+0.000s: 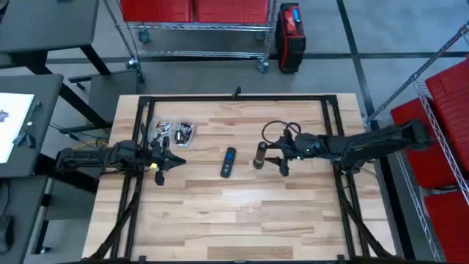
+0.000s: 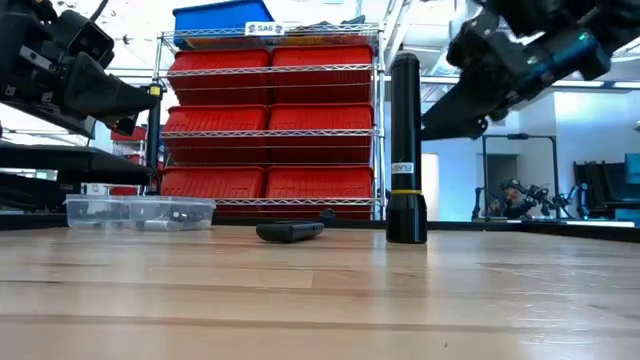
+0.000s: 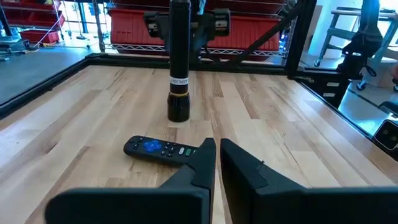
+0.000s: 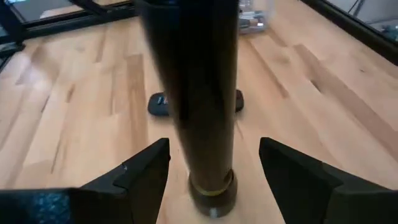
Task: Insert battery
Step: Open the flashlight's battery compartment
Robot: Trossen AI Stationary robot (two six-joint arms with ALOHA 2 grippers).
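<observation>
A black flashlight [image 1: 260,155] stands upright on its wider end near the table's middle, and it also shows in the low view [image 2: 406,150]. A black remote [image 1: 229,162] lies flat to its left. My right gripper [image 4: 214,155] is open, tilted downward, just right of the flashlight. Its fingers stand on either side of the flashlight's body [image 4: 205,112], apart from it. My left gripper [image 3: 217,149] hovers shut at the table's left, pointing at the remote [image 3: 158,149], with nothing seen between its fingers. No single battery can be told apart.
Two clear tubs [image 1: 174,133] of small loose items stand at the far left, behind my left gripper. A black cable [image 1: 277,130] loops from my right arm, above the table. The near half of the wooden table [image 1: 242,220] is bare wood.
</observation>
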